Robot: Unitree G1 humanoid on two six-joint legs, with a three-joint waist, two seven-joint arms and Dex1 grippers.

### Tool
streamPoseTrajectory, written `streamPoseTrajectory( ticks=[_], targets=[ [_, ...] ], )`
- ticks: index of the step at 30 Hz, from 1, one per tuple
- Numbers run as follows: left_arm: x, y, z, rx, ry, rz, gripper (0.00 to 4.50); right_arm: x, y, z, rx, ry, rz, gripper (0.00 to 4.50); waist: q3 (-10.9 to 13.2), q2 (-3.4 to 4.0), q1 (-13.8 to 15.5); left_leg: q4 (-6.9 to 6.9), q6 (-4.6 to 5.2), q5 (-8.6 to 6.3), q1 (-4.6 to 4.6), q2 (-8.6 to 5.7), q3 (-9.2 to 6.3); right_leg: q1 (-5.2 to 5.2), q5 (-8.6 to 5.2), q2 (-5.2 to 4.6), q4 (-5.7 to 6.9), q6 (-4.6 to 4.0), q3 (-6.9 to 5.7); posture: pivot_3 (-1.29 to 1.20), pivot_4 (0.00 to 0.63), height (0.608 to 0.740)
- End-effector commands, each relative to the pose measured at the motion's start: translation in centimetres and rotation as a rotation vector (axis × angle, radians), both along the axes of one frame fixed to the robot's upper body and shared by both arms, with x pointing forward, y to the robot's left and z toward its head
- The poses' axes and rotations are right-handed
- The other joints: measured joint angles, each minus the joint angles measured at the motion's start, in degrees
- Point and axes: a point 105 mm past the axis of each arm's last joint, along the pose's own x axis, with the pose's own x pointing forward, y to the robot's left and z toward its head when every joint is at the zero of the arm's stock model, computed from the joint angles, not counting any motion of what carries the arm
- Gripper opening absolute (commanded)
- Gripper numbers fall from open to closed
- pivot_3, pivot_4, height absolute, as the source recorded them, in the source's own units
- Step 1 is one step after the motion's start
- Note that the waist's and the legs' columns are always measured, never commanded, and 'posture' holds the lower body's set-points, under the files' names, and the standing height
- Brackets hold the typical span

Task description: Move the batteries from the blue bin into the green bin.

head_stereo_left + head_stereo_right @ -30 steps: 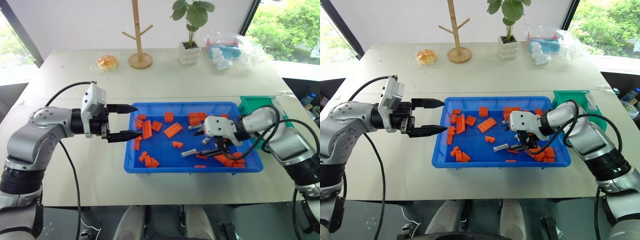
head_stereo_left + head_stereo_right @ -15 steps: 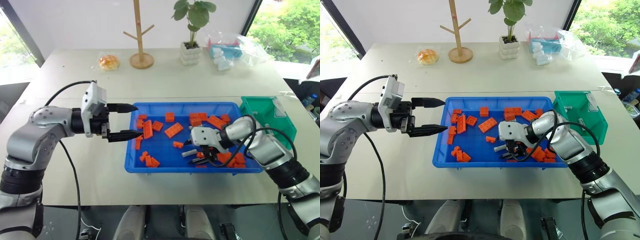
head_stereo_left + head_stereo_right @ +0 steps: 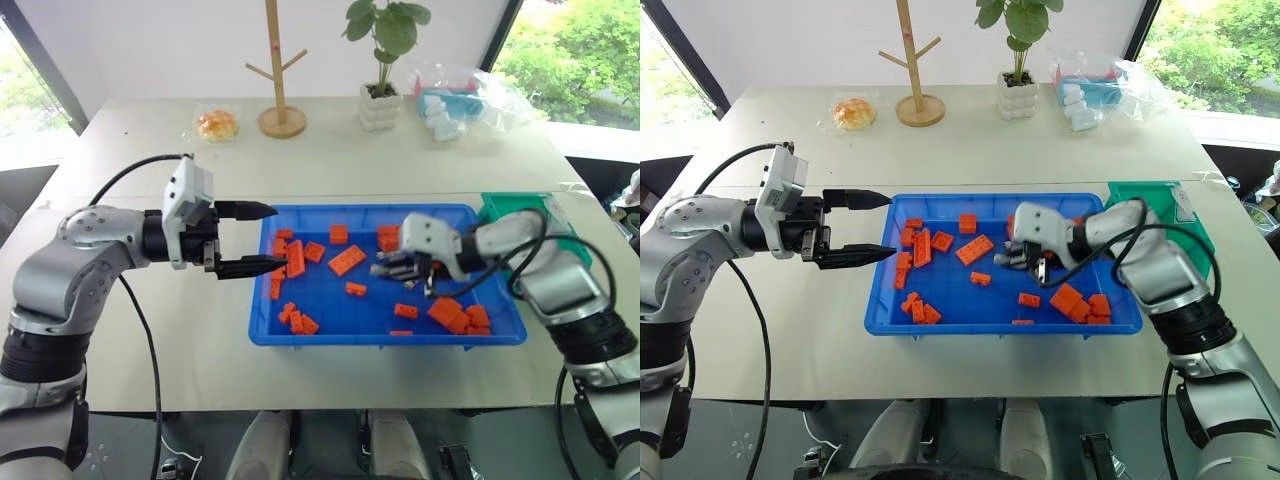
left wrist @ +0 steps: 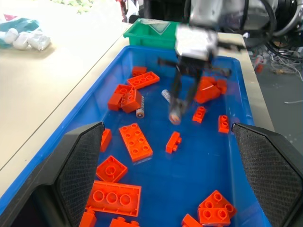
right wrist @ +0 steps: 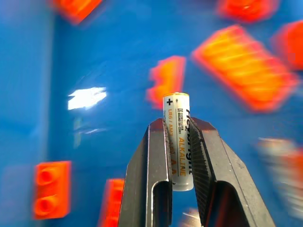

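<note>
My right gripper [image 3: 380,269] is shut on one battery [image 5: 176,142], a silver-grey cell held end-up between the fingers a little above the floor of the blue bin [image 3: 385,340], near its middle right. In the left wrist view the same battery [image 4: 174,113] hangs from that gripper, and two more batteries [image 4: 140,109] lie on the blue floor among bricks. The green bin [image 3: 515,212] stands against the blue bin's far right corner, behind my right arm. My left gripper [image 3: 280,236] hovers open at the blue bin's left edge, pointing across it, holding nothing.
Several orange toy bricks [image 3: 346,260] are scattered over the blue bin's floor. At the back of the table stand a wooden peg tree [image 3: 280,120], a potted plant [image 3: 378,105], a wrapped bun [image 3: 215,124] and a plastic bag [image 3: 465,100].
My right gripper has shut on a battery lying near the bin's front, then lifted it up and toward the bin's far side. The left arm stayed still.
</note>
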Motion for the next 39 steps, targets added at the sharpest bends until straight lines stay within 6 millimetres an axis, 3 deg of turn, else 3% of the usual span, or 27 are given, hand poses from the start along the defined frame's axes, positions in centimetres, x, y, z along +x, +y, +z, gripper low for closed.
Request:
streamPoseTrajectory(
  ticks=[1, 5, 7, 15, 21, 23, 26, 31, 33, 36, 38, 39],
  targets=[
    [-0.1, -0.1, 0.9, -0.008, -0.042, -0.015, 4.50, 2.2, -5.2, 6.4, 0.086, -0.188, -0.286, 0.03, 0.01, 0.01, 0.16, 0.00, 0.00, 0.00, -0.01, -0.01, 0.01, -0.01, 0.00, -0.01, 0.00, 0.00, 0.00, 0.00, 0.150, 0.693],
    [-0.1, -0.2, 0.8, -0.009, -0.040, -0.020, 4.50, 2.9, -11.8, 8.3, 0.029, -0.292, -0.548, 0.03, 0.01, -0.02, 0.63, 0.00, 0.00, -0.01, -0.04, -0.06, -0.01, 0.02, 0.00, -0.03, -0.05, -0.01, -0.02, 0.00, 0.150, 0.693],
    [-0.1, -0.2, 0.7, -0.010, -0.040, -0.022, 4.50, 2.9, -14.0, 8.6, -0.005, -0.321, -0.634, 0.03, 0.01, -0.02, 0.24, -0.01, 0.00, -0.01, -0.04, -0.06, 0.03, 0.02, -0.01, -0.05, -0.06, -0.01, -0.01, 0.00, 0.150, 0.693],
    [0.2, -0.5, 0.9, -0.019, -0.048, -0.037, 4.50, 1.7, -18.1, 5.9, -0.154, -0.296, -0.762, 0.03, 0.02, 0.01, -0.77, -0.01, 0.02, 0.00, -0.01, 0.02, 0.09, -0.01, -0.01, -0.03, 0.04, -0.01, 0.00, 0.00, 0.150, 0.693],
    [0.4, -0.6, 1.0, -0.022, -0.056, -0.038, 4.50, 1.9, -19.2, 4.9, -0.166, -0.283, -0.824, 3.05, 0.02, 0.01, -1.31, 0.01, 0.02, 0.00, -0.01, 0.01, 0.09, 0.00, 0.00, -0.03, 0.04, 0.00, 0.01, 0.00, 0.150, 0.693],
    [0.4, -0.5, 1.1, -0.021, -0.060, -0.035, 4.50, 2.3, -18.8, 5.6, -0.123, -0.292, -0.824, 3.99, 0.02, 0.01, -1.32, 0.01, 0.02, 0.00, 0.00, 0.02, 0.08, 0.00, 0.00, -0.02, 0.05, 0.00, 0.01, 0.00, 0.150, 0.693],
    [0.4, -0.4, 1.3, -0.018, -0.065, -0.029, 4.50, 3.4, -16.9, 7.4, -0.013, -0.303, -0.816, 3.99, 0.03, 0.03, -1.60, 0.01, 0.02, 0.00, 0.01, 0.02, 0.13, -0.01, 0.00, -0.03, 0.05, 0.00, 0.03, 0.00, 0.150, 0.693],
    [0.3, -0.2, 1.3, -0.015, -0.066, -0.015, 4.50, 4.4, -10.4, 9.3, 0.215, -0.249, -0.761, 3.99, 0.04, 0.03, -1.42, 0.00, 0.02, 0.00, 0.01, 0.05, 0.03, -0.02, -0.01, 0.03, 0.07, -0.01, 0.03, 0.00, 0.150, 0.693],
    [0.2, -0.2, 1.2, -0.017, -0.064, -0.011, 4.50, 4.1, -7.5, 8.7, 0.303, -0.172, -0.764, 3.99, 0.03, 0.03, -1.31, -0.01, 0.02, 0.00, -0.01, 0.04, -0.01, -0.03, 0.00, 0.03, 0.08, -0.01, 0.03, 0.00, 0.150, 0.693],
    [0.1, -0.1, 1.2, -0.018, -0.059, -0.006, 4.50, 2.9, -4.0, 6.4, 0.366, -0.034, -0.769, 3.99, 0.03, 0.03, -0.98, -0.02, 0.02, 0.00, -0.05, 0.01, -0.06, -0.06, 0.00, 0.01, 0.11, -0.01, 0.02, 0.00, 0.150, 0.693],
    [0.0, -0.1, 1.1, -0.018, -0.056, -0.003, 4.50, 2.1, -2.3, 5.0, 0.372, 0.022, -0.771, 4.50, 0.02, 0.02, -0.54, -0.01, 0.01, 0.00, -0.08, -0.04, -0.10, -0.07, 0.00, 0.00, 0.11, -0.01, 0.01, 0.00, 0.150, 0.693],
    [0.0, -0.1, 1.1, -0.018, -0.055, -0.002, 4.50, 1.8, -1.8, 4.3, 0.365, 0.042, -0.773, 4.50, 0.03, 0.02, -0.32, 0.00, 0.01, 0.00, -0.08, -0.06, -0.10, -0.07, 0.00, -0.01, 0.10, -0.01, 0.02, 0.00, 0.150, 0.693]
  ],
)
